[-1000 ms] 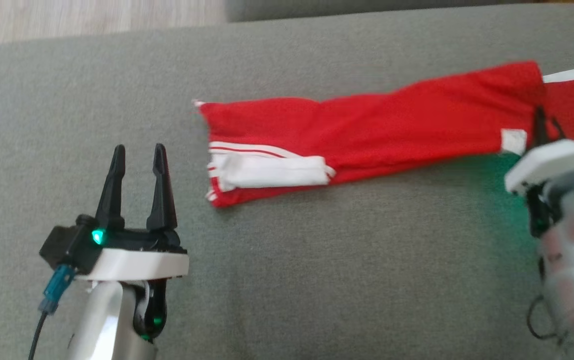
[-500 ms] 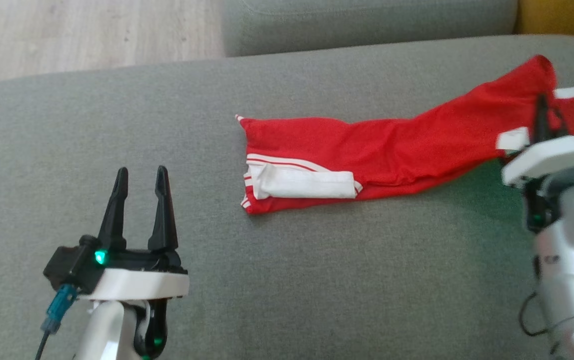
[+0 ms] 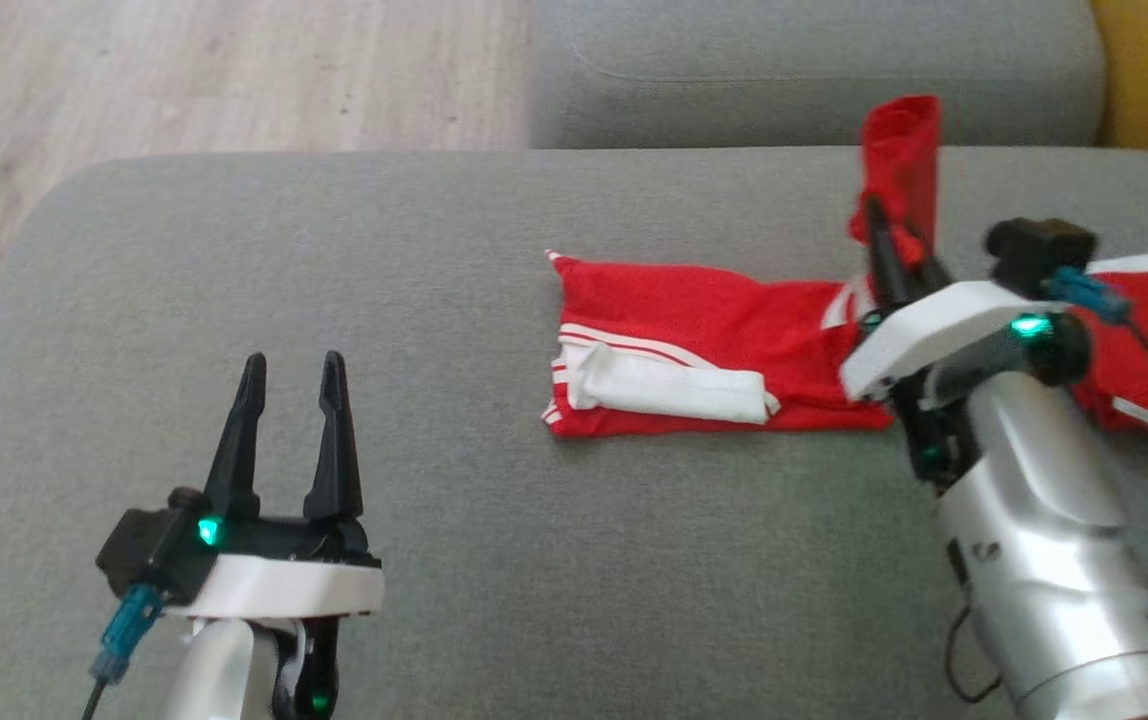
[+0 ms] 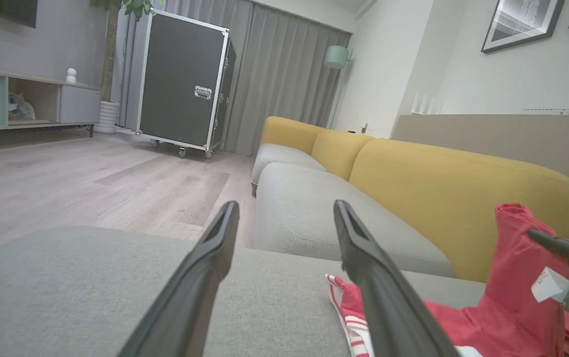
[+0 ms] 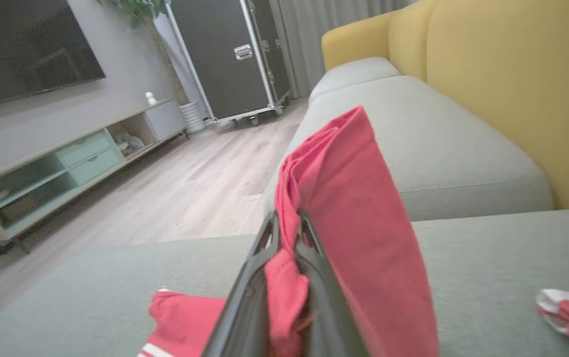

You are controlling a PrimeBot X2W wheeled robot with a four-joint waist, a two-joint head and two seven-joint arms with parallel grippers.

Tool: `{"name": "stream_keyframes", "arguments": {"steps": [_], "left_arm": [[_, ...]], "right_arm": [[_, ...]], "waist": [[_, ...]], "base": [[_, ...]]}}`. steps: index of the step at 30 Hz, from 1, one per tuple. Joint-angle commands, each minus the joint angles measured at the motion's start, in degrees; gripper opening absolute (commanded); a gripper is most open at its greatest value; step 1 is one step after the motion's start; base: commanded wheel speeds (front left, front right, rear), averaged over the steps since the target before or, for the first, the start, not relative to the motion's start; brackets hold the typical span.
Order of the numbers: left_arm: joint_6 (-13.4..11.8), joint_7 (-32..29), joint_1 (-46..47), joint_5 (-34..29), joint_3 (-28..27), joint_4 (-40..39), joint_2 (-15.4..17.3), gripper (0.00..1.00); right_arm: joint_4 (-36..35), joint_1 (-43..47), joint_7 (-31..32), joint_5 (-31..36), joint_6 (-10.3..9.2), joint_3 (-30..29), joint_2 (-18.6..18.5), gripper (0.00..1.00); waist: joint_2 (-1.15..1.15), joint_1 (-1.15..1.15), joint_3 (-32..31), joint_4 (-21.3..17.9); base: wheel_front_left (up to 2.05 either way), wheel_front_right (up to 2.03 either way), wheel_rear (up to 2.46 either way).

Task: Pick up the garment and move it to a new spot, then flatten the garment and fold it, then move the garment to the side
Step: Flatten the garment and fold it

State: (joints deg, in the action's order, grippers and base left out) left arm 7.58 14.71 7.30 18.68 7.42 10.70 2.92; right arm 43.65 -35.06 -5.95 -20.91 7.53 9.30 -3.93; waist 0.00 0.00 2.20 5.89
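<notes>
Nearest the camera, at the lower left of the head view, the left gripper (image 3: 293,357) hovers over the grey sofa cushion (image 3: 534,560), its two dark fingers spread wide with nothing between them. To that gripper's right, a little beyond its tips, a red garment (image 3: 714,310) with white stripes lies on the cushion, white-trimmed end closest. Farther right, the right gripper (image 3: 874,210) has its fingers pinched tight on a fold of the red cloth, which stands up above the fingertips while the rest trails down onto the cushion. Beyond both grippers are a second grey cushion (image 3: 784,70), a yellow backrest (image 4: 453,183) and pale wooden floor (image 3: 184,80).
</notes>
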Motion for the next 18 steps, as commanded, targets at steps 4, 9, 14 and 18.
{"name": "stream_keyframes", "arguments": {"steps": [4, 9, 14, 18], "left_arm": [[-0.1, 0.3, 1.3, 0.1, -0.8, -1.8, 0.8, 1.00], [-0.1, 0.3, 2.1, 0.2, 1.1, -1.4, 0.8, 1.00], [-0.1, 0.3, 3.2, 0.6, 2.0, -1.0, 0.7, 1.00], [-0.1, 0.3, 4.0, 0.8, 2.7, -0.6, 0.5, 1.00]], "right_arm": [[-2.6, -1.0, -0.5, -6.5, -0.04, 9.2, 1.0, 0.00], [-0.7, -1.8, -1.8, -13.5, -0.04, 16.8, 1.0, 0.00], [3.4, -3.4, -4.5, -17.6, -0.04, 22.1, 1.0, 0.00], [7.1, -5.2, -6.1, -20.2, -0.04, 25.0, 1.0, 0.00]], "waist": [[0.00, 0.00, 0.4, 3.2], [0.00, 0.00, 1.9, 5.9], [0.00, 0.00, 3.4, 8.5], [0.00, 0.00, 4.7, 10.2]], "base": [[0.00, 0.00, 0.00], [0.00, 0.00, 0.00], [0.00, 0.00, 0.00], [0.00, 0.00, 0.00]]}}
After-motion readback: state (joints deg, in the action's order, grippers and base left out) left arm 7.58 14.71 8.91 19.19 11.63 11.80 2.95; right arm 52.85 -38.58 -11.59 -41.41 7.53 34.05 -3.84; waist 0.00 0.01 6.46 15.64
